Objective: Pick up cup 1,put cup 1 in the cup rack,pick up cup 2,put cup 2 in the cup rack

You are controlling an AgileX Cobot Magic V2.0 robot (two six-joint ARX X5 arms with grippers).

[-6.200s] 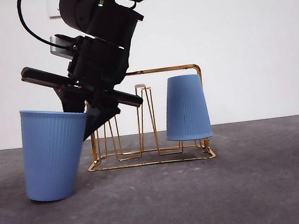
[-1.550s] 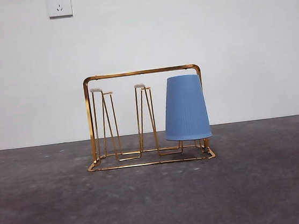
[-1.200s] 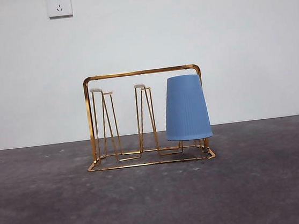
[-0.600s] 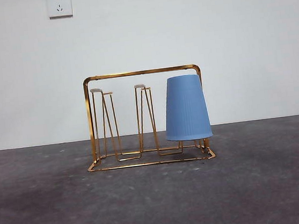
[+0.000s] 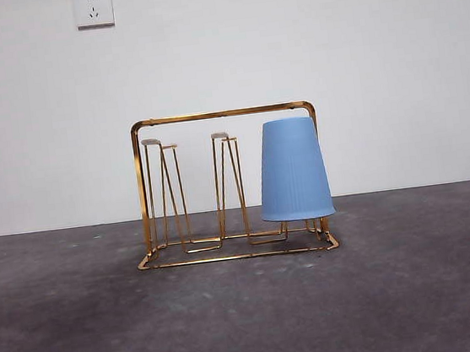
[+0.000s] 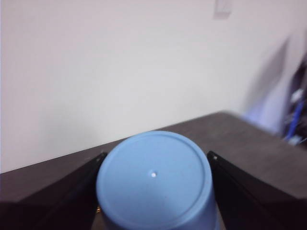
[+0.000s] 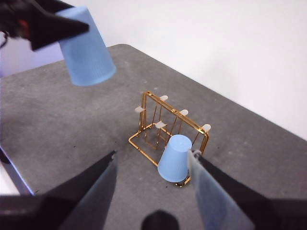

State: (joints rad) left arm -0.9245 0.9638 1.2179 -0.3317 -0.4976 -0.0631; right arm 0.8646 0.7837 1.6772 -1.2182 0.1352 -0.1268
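Arm and ribbed blue cup 2 have left the front view.
Left gripper clamps cup 2 aloft, inverted; right gripper hangs open above the gold wire cup rack holding cup 1.

Bare lab test bench: grey table, white wall, sockets.

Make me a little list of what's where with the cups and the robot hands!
cup on rack: blue cup, upside down on the cup rack, at one end
other cup: second blue cup held in the air, upside down, by the left gripper
free prongs: several white-tipped ones
right gripper: open, holding nothing, high above the table
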